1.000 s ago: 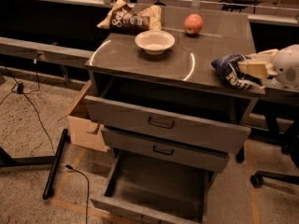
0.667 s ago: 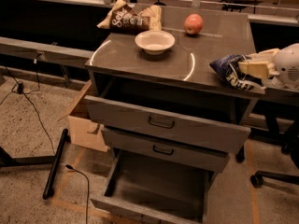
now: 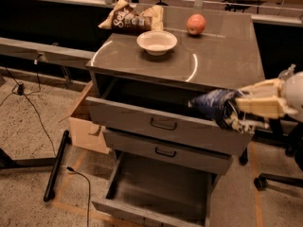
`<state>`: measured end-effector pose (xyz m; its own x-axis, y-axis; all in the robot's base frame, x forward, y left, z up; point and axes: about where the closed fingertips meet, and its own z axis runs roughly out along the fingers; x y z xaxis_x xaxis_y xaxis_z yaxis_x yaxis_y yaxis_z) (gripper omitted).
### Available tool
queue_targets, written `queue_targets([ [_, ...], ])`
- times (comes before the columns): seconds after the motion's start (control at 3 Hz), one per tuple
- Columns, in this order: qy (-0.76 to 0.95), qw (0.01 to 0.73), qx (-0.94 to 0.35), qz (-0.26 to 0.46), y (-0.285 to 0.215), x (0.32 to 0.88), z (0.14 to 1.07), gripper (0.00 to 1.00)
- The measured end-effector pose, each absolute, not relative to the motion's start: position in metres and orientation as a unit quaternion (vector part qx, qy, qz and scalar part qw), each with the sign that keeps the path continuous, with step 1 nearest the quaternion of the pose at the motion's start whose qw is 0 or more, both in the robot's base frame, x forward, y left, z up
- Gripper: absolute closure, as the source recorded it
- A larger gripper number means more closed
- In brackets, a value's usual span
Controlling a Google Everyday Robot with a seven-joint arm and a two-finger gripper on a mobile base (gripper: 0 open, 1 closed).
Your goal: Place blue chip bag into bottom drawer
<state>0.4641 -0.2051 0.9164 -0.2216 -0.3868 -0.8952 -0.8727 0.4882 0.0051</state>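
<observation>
The blue chip bag (image 3: 218, 108) is a dark-blue crinkly foil bag held in my gripper (image 3: 246, 109), whose cream fingers are shut on it. The bag hangs in the air in front of the cabinet's right side, over the open top drawer (image 3: 161, 122). The bottom drawer (image 3: 156, 193) is pulled far out below, wide and deep, with nothing visible inside. My arm comes in from the right edge.
On the cabinet top (image 3: 222, 56) stand a white bowl (image 3: 156, 42), a red apple (image 3: 196, 24) and a brown chip bag (image 3: 130, 18). The middle drawer (image 3: 165, 151) is slightly out. A cardboard box (image 3: 87, 126) sits left of the cabinet; cables and a black stand leg lie on the floor.
My gripper has carried the blue chip bag off the cabinet top's right edge, forward at the same height, so it now hangs in front of the top drawer.
</observation>
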Motion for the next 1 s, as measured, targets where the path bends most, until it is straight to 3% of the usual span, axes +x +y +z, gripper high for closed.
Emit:
queue_targets([
  [0.33,0.724,0.417,-0.458,0.302,-0.176,0.412,0.886,1.0],
  [0.67,0.715,0.393,-0.498,0.293,-0.144,0.385,0.832,1.0],
  [1.0,0.718,0.378,-0.519,0.27,-0.118,0.387,0.774,1.0],
])
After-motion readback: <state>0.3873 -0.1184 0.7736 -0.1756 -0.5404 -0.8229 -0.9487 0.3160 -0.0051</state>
